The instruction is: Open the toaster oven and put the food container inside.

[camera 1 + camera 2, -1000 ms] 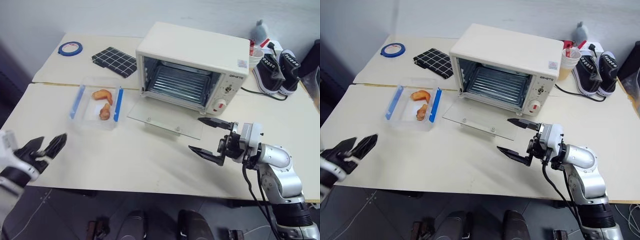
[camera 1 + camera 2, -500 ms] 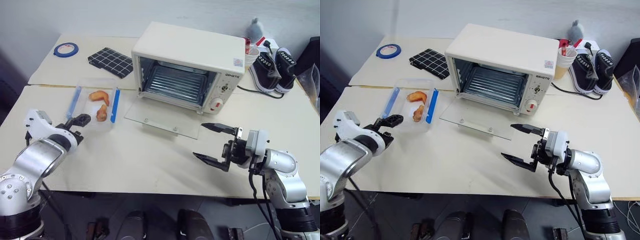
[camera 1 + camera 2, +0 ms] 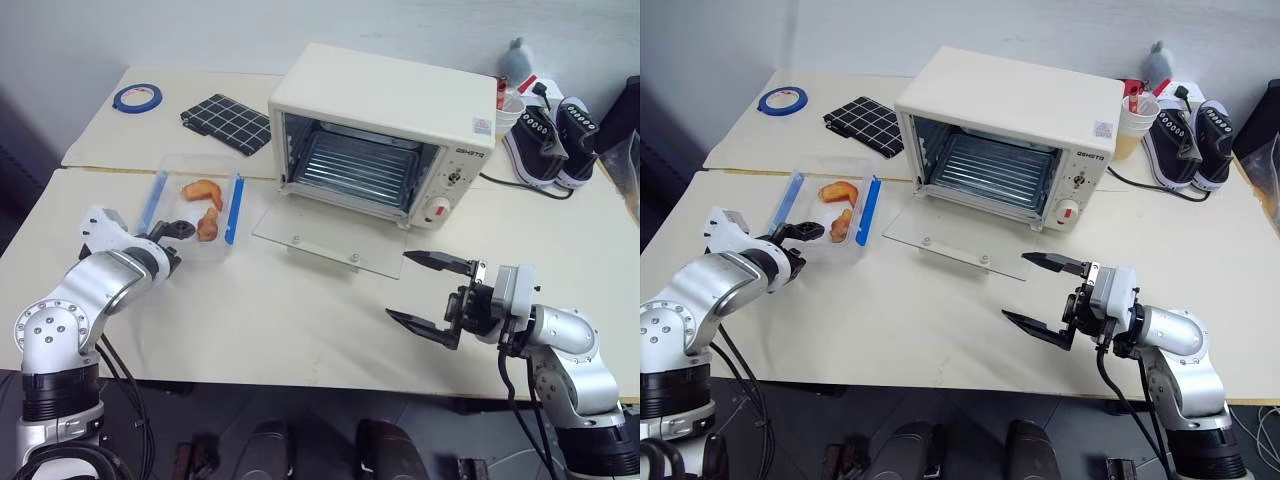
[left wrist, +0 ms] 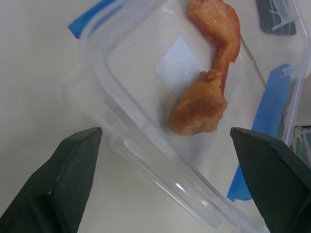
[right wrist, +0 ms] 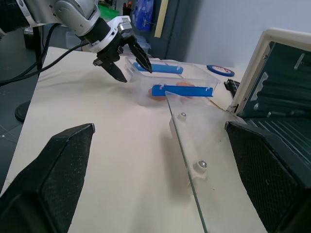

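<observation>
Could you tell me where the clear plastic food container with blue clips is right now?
The clear blue-clipped food container sits on the table's left side, beside the cream toaster oven's lowered glass door, the open left gripper at its near edge.

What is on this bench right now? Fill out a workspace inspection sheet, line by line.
Surface: cream table, two tops butted together.
Job's things: toaster oven with glass door dropped flat, wire rack bare; food container on the table beside it, orange-brown pieces inside.
Clutter: black grid cloth, blue tape roll, paper cup, pair of black shoes.
End effectors: left end effector open at the container's near edge; right end effector open, empty, in front of the door.
Cables: black cord behind the oven.
Surroundings: pale wall.
</observation>
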Tool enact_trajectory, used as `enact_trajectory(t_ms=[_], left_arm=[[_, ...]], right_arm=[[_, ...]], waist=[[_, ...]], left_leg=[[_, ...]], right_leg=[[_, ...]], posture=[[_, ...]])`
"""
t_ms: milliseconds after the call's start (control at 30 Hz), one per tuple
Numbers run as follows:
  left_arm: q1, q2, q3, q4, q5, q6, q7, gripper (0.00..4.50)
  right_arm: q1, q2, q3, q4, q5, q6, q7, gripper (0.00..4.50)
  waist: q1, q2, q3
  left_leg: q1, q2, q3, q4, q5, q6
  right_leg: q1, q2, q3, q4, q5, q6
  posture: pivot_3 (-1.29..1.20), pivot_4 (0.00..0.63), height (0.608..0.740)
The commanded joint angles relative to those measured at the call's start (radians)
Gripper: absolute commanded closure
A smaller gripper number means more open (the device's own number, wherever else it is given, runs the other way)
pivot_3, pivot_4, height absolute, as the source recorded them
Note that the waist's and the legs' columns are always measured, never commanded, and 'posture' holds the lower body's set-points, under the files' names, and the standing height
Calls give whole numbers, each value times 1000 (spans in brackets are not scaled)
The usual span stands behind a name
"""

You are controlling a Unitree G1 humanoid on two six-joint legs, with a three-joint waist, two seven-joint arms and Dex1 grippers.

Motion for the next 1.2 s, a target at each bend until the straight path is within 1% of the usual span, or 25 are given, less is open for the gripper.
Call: enact_trajectory(t_ms=[33,100,233,333,533,633,700,733,800,900,1033,1133,1200], left_arm=[[-27,46,24,35,2,33,-5,415],[-36,68,28,57,0,56,-15,883],[-52,125,34,106,34,101,-56,2143],[-60,147,48,135,57,114,-84,2922],[-51,161,78,147,123,137,-112,2922],[-44,175,97,155,146,158,-140,3504],[-48,191,113,169,180,165,-168,4025],[-51,195,121,174,192,167,-179,4212],[-60,218,136,184,239,170,-229,4353],[-81,298,140,199,372,165,-397,4398],[-149,389,125,286,460,228,-608,4398],[-206,418,93,348,544,260,-732,4398],[-260,416,69,382,601,267,-819,4398]], right_arm=[[8,0,-12,-46,21,0,-10,0],[9,3,-10,-44,18,-2,-10,0],[5,11,-4,-30,11,-12,-9,0],[8,13,-5,-27,7,-16,-10,0],[25,11,-12,-30,7,-17,-12,0],[32,9,-15,-31,8,-21,-11,0],[38,7,-20,-28,10,-25,-7,0],[41,6,-22,-26,11,-28,-5,0],[50,5,-29,-17,14,-37,4,0],[62,3,-41,6,18,-57,21,0],[65,-3,-52,19,18,-61,21,0],[75,-9,-69,20,18,-59,23,0],[83,-12,-79,17,20,-55,18,0]], waist=[[-2,0,0],[-1,0,0],[-1,0,0],[-1,0,0],[-2,0,0],[-4,0,0],[-4,0,0],[-3,0,0],[-3,0,0],[-3,-1,0],[-1,-1,0],[-1,-1,0],[-1,-1,0]], left_leg=[[0,0,0,0,0,0],[0,0,0,0,0,0],[0,1,1,0,0,0],[0,1,1,0,0,0],[1,1,1,0,0,-1],[1,1,1,0,0,-1],[1,1,2,-1,-1,-1],[1,1,2,-1,-1,-1],[1,1,2,-1,-1,-1],[1,0,3,-1,-1,-2],[0,0,4,-1,-2,-3],[0,0,4,-2,-2,-3],[0,1,5,-2,-2,-3]], right_leg=[[0,0,0,0,0,0],[0,1,0,0,0,0],[0,1,1,0,0,0],[0,1,1,0,0,0],[0,1,1,0,0,0],[-1,1,1,0,0,0],[-1,2,1,0,0,0],[-1,2,1,0,0,0],[-1,2,1,0,0,0],[-1,2,1,0,0,0],[-3,5,2,-1,0,0],[-3,6,2,0,0,-1],[-3,6,2,0,0,-1]], posture=[[0,150,740],[0,150,740],[0,150,740],[0,150,740],[0,150,740],[0,150,740],[0,150,740],[0,150,740],[0,150,740],[0,150,740],[0,150,740],[0,150,740],[0,150,740]])
